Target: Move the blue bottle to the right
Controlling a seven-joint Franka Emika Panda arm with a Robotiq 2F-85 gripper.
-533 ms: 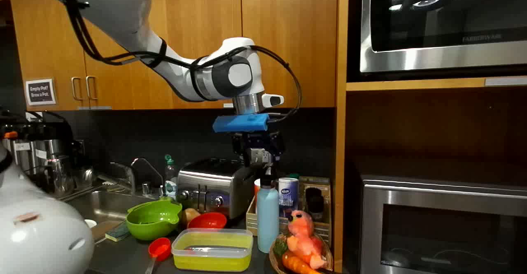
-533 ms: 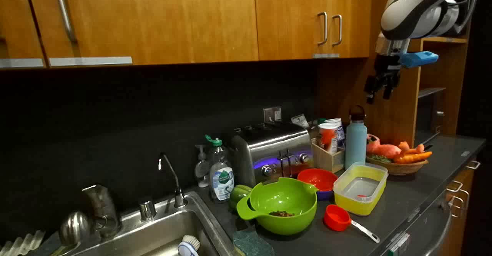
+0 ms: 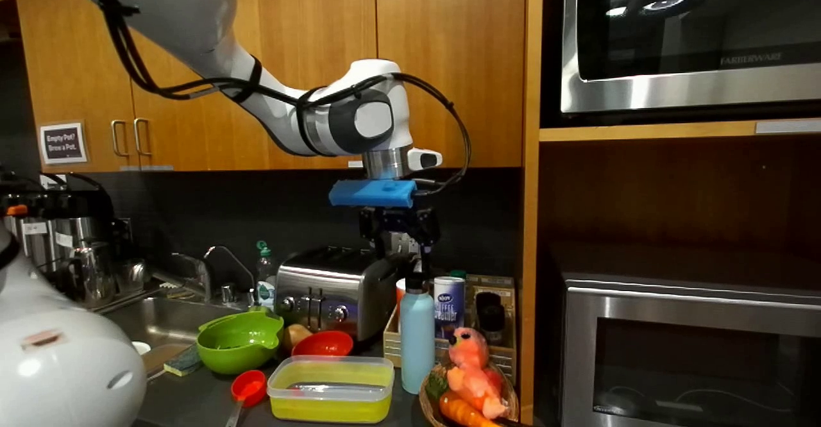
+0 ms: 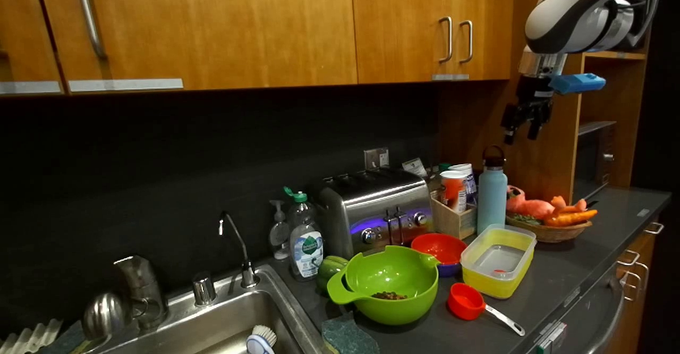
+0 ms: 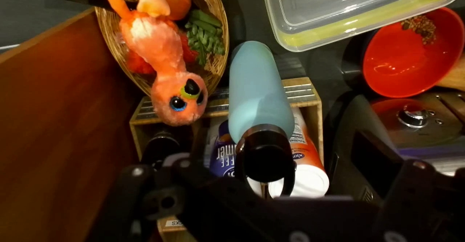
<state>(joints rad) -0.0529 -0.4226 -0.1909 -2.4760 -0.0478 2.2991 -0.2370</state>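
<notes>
The blue bottle [image 3: 417, 343] stands upright on the counter, with a dark cap and loop handle. It also shows in an exterior view [image 4: 492, 197] and in the wrist view [image 5: 258, 89]. My gripper [image 3: 404, 255] hangs above the bottle, fingers pointing down. In an exterior view the gripper [image 4: 521, 135] is above and slightly right of the cap, with a gap between. In the wrist view the fingers [image 5: 376, 162] stand wide apart, with the cap between them in the picture. Nothing is held. The handle's far end is partly hidden by the gripper body.
A wicker basket [image 4: 552, 233] with a pink plush toy and carrots stands beside the bottle. A wooden box [image 4: 454, 220] with canisters [image 5: 305, 180] is behind it. A yellow container [image 3: 330, 408], toaster [image 3: 327, 289], red bowl [image 4: 441, 247] and wooden side panel [image 3: 531, 222] are near.
My gripper has hardly moved. The bottle and other things have not moved.
</notes>
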